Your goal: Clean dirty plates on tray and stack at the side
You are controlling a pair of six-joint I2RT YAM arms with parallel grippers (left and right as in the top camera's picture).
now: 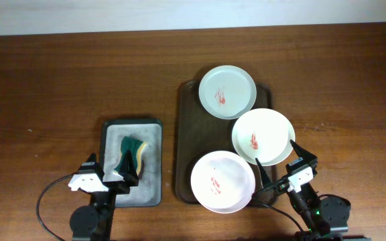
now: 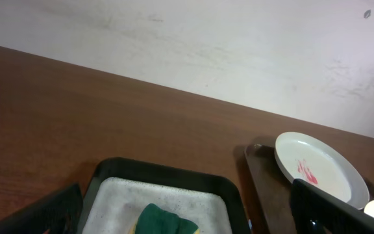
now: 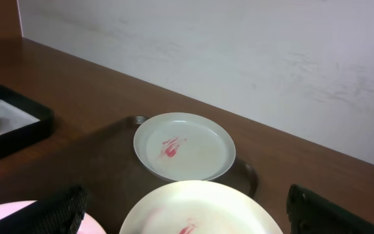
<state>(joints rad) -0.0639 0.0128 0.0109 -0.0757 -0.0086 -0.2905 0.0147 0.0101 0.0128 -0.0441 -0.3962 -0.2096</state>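
Observation:
Three plates with red smears lie on a dark brown tray: a pale green plate at the back, a white plate in the middle right, a pink plate at the front. A green and yellow sponge lies in a small black tray at the left. My left gripper is open at the front of the sponge tray, just in front of the sponge. My right gripper is open at the front edge of the white plate. The pale green plate shows in both wrist views.
The wooden table stretches left and behind both trays. A pale wall stands beyond the table's far edge. Black cables trail by both arm bases at the front edge.

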